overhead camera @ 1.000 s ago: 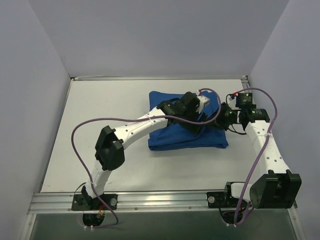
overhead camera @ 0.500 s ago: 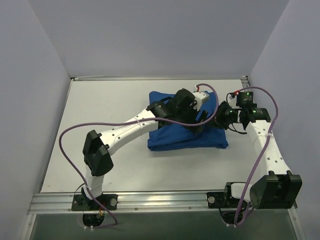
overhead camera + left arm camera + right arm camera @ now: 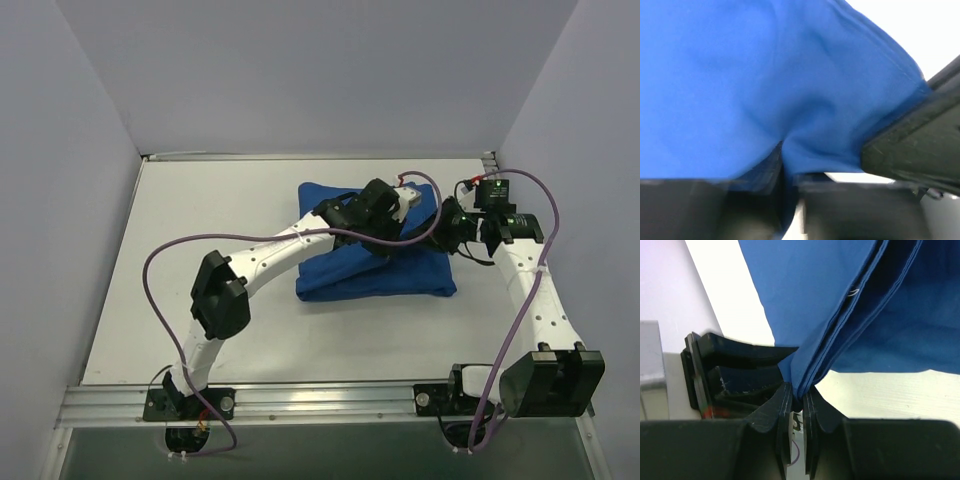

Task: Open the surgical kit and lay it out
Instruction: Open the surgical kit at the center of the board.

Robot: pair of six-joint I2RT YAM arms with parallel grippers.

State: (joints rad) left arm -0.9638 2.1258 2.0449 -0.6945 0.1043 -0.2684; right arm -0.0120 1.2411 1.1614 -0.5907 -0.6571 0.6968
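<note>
The right gripper (image 3: 797, 401) pinches tight on an edge of the wrap (image 3: 805, 290); the left gripper (image 3: 785, 172) bites a fold of it too.

Top view: high, from near edge, facing table (image 3: 200, 250); wrist views close on blue wrap (image 3: 400, 275) (image 3: 765, 75) (image 3: 805, 285).

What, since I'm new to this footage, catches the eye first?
The blue cloth wrap, bundled on the white table, dominates. Near the middle of its right side the right tool is shut on a fold, and the left tool pinches cloth beside it.
</note>
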